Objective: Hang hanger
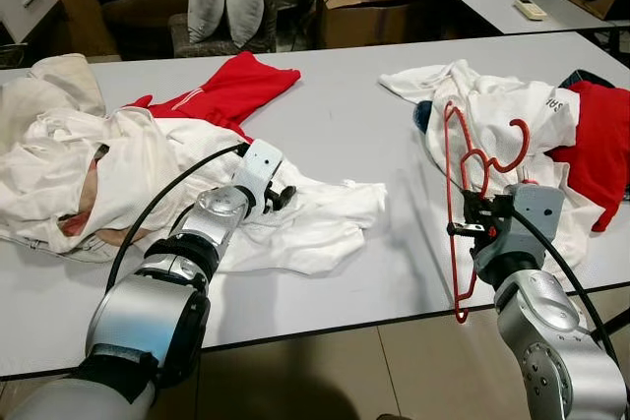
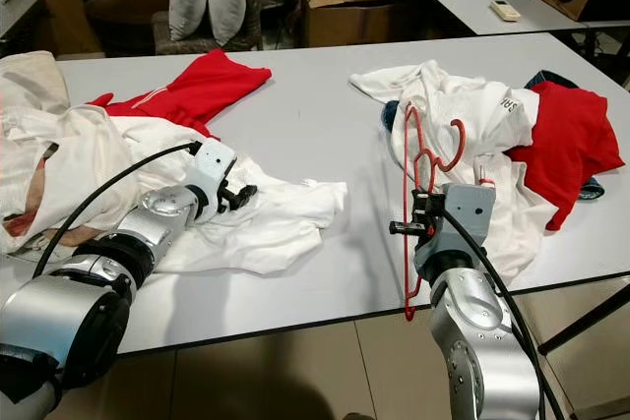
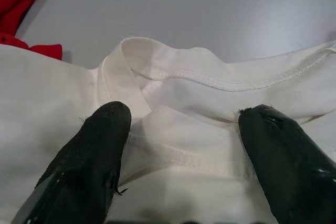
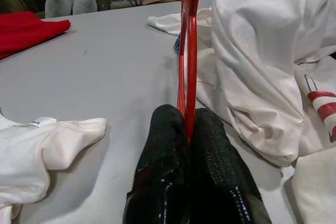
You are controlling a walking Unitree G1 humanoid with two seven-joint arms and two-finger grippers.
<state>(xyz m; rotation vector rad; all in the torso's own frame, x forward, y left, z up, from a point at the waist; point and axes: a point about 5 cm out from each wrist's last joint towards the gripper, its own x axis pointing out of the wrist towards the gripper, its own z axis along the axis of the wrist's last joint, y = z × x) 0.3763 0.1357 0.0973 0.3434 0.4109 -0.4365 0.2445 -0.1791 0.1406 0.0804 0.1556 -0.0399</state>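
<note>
My right gripper (image 1: 471, 221) pinches the red hanger (image 1: 463, 206) upright at the table's (image 1: 335, 115) front edge, keeping it ready for threading. My left gripper (image 3: 181, 153), fingers spread, straddles the white shirt's (image 1: 305, 228) collar (image 3: 173, 74) to lift it open.

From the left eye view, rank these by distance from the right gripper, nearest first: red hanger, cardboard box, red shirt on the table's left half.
1. red hanger: clamped in the right gripper.
2. red shirt: across the table, to the robot's left.
3. cardboard box: beyond the table's far edge.
</note>
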